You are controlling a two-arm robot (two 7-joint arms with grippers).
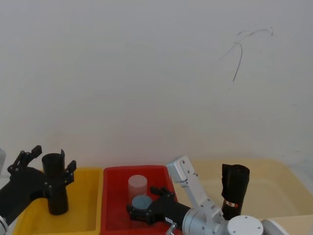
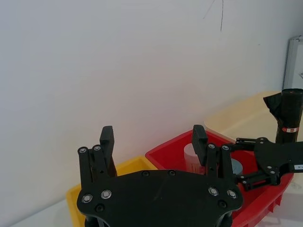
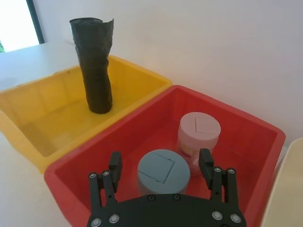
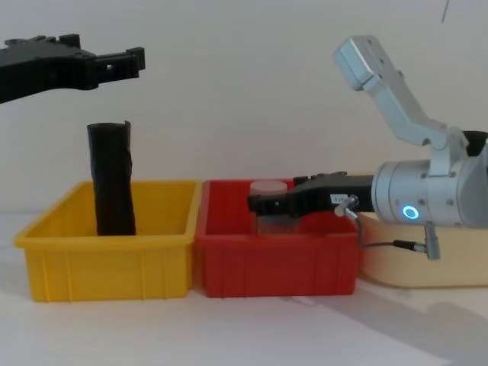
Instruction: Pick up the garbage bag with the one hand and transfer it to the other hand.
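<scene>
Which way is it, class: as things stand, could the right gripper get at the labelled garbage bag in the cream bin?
Probably yes. The right gripper is open over the red bin, and the garbage bag stands upright in the cream bin next door, nothing touching it. The arm would have to swing back towards it.

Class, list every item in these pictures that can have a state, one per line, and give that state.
garbage bag: upright in the cream bin, not gripped.
plain black roll: upright in the yellow bin, not gripped.
pink-lidded jar: upright in the red bin, lid on.
grey-lidded jar: upright in the red bin, lid on.
left gripper: open, raised above the yellow bin.
right gripper: open, over the red bin, flanking the grey-lidded jar.
</scene>
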